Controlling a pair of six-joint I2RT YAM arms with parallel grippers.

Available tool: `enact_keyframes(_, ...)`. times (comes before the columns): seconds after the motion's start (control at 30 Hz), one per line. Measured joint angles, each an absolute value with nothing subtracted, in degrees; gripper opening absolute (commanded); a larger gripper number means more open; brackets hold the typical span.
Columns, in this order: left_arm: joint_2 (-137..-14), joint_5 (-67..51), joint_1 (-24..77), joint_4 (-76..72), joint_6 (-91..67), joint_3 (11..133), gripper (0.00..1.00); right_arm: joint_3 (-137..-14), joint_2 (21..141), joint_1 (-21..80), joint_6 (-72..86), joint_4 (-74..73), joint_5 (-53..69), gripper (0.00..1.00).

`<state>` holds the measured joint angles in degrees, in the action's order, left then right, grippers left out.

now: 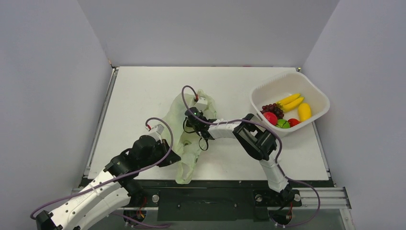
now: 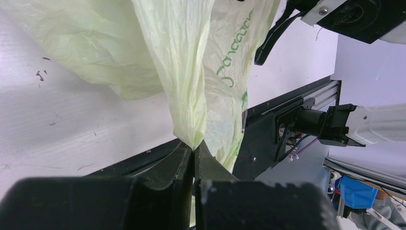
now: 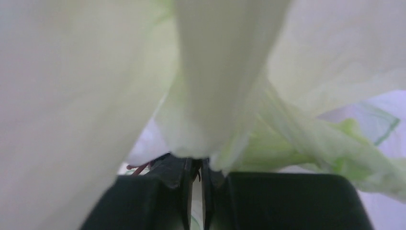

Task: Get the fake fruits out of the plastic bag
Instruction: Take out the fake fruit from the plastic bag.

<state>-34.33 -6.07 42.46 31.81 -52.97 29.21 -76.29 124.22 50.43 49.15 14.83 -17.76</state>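
Note:
The pale green plastic bag (image 1: 187, 143) lies crumpled at mid table, stretched between both grippers. My left gripper (image 1: 177, 156) is shut on a fold at the bag's near end, and the left wrist view shows its jaws (image 2: 194, 149) closed on the film (image 2: 191, 72). My right gripper (image 1: 191, 124) is at the bag's far part, its jaws (image 3: 194, 165) pinched on a hanging fold of film (image 3: 215, 72). A red fruit (image 1: 270, 118), a round green one (image 1: 283, 123) and a small red one (image 1: 293, 122) lie in the white basket (image 1: 268, 86). No fruit shows inside the bag.
The basket stands at the right edge of the table and also holds yellow bananas (image 1: 291, 101), a yellow fruit (image 1: 304, 111) and dark grapes (image 1: 273, 109). The right arm's elbow (image 1: 258, 139) lies between the bag and the basket. A black rail (image 1: 215, 184) runs along the near edge.

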Motion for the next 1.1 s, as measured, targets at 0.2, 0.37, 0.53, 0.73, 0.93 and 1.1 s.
enact_keyframes(0.2, -33.3, -5.0, 42.5, 33.0, -52.9, 28.9, 0.0, -70.6, 119.3, 49.4, 45.6, 14.5, -17.0, 0.0)
enact_keyframes(0.37, -32.3, -4.6, 42.5, 34.2, -52.9, 28.0, 0.0, -63.6, 111.8, 49.3, 42.7, 14.3, -15.5, 0.0)
enact_keyframes(0.53, -32.5, -4.5, 42.7, 34.0, -52.9, 27.0, 0.0, -57.1, 103.9, 50.2, 40.7, 14.4, -14.9, 0.0)
enact_keyframes(0.73, -35.7, -4.6, 42.7, 32.9, -52.9, 26.4, 0.0, -51.8, 97.6, 54.7, 37.9, 13.1, -15.1, 0.0)
enact_keyframes(0.93, -37.4, -4.8, 42.7, 31.2, -52.9, 26.0, 0.0, -48.7, 92.1, 56.8, 36.6, 12.1, -14.5, 0.0)
enact_keyframes(1.1, -38.4, -4.7, 42.7, 29.8, -52.9, 26.0, 0.0, -47.2, 87.5, 56.8, 36.2, 11.6, -14.5, 0.0)
